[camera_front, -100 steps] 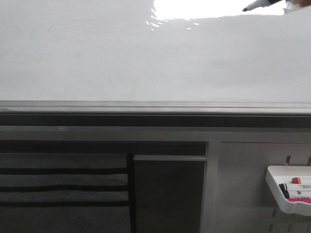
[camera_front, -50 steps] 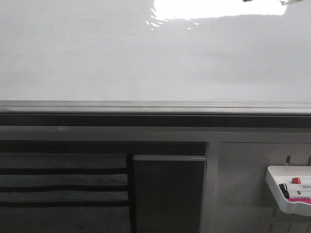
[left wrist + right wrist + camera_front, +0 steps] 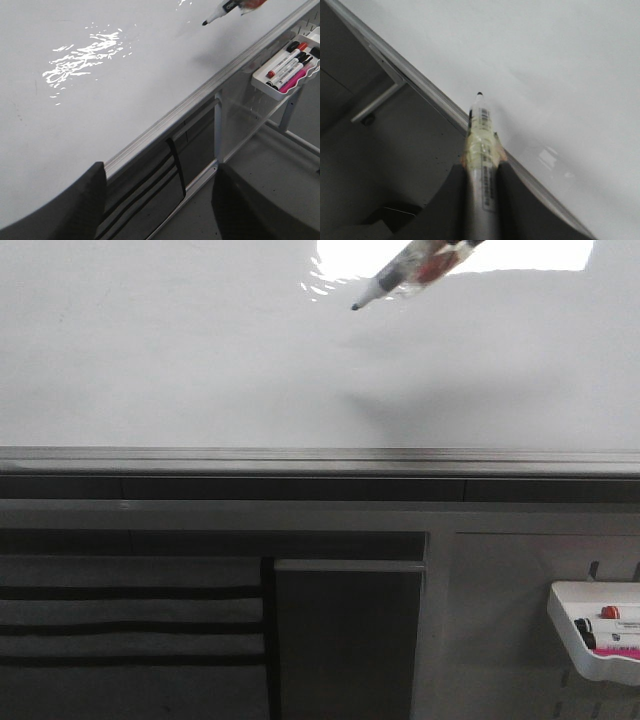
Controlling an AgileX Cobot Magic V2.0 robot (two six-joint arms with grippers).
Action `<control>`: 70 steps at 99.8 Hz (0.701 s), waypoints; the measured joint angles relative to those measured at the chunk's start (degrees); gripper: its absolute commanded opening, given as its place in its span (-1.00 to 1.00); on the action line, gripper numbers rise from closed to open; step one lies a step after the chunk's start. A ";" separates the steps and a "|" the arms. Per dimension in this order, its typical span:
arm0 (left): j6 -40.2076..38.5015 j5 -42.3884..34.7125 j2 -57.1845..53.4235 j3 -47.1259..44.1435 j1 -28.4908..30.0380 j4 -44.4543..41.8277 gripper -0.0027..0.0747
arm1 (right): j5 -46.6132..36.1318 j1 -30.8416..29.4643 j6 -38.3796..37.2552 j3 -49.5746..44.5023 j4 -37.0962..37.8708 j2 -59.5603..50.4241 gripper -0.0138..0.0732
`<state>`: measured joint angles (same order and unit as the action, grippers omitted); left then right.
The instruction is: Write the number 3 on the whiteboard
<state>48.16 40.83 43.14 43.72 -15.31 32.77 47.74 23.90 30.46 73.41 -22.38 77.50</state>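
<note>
The whiteboard (image 3: pixel 200 360) is a large glossy white surface with a grey edge rail (image 3: pixel 320 455); it also shows in the left wrist view (image 3: pixel 100 110) and the right wrist view (image 3: pixel 560 60). No number 3 shows on it. My right gripper (image 3: pixel 482 167) is shut on a white marker (image 3: pixel 481 145) with a black tip. In the front view the marker (image 3: pixel 400 275) enters from the top, its tip apart from the board near the glare. My left gripper (image 3: pixel 160 200) is open and empty, beside the board's rail.
A small white tray (image 3: pixel 597 632) with several markers hangs at the lower right, also in the left wrist view (image 3: pixel 287 70). A dark panel (image 3: pixel 347 640) and striped fabric (image 3: pixel 130 625) lie under the rail. A bright light reflection (image 3: pixel 450 255) sits at the board's top.
The marker has swung down and left into the front view; half a second ago only its tip showed at the top right. A faint shadow now lies on the board.
</note>
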 measured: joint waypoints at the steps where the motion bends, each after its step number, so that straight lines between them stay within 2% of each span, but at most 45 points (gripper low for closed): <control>1: 0.00 0.00 0.00 0.00 0.00 0.00 0.17 | 0.00 0.24 -0.17 0.26 0.84 0.27 -0.66; 15: -0.06 0.00 0.00 0.00 0.00 0.00 0.17 | -0.31 2.49 -1.46 3.85 5.64 4.51 -0.66; 30: -0.14 0.09 0.00 0.00 0.00 0.00 0.17 | -2.34 2.59 -1.83 4.62 6.91 6.39 -0.66; 52: -0.14 0.09 0.00 0.00 0.00 0.03 0.17 | -3.40 0.16 -2.51 4.71 8.33 8.16 -0.66; 70: -0.14 0.09 0.00 0.00 0.00 0.03 0.17 | 0.31 -2.57 -5.43 3.85 8.41 6.72 -0.66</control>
<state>48.02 40.91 43.14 43.72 -15.31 32.80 48.04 21.33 25.03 77.26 -13.97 84.22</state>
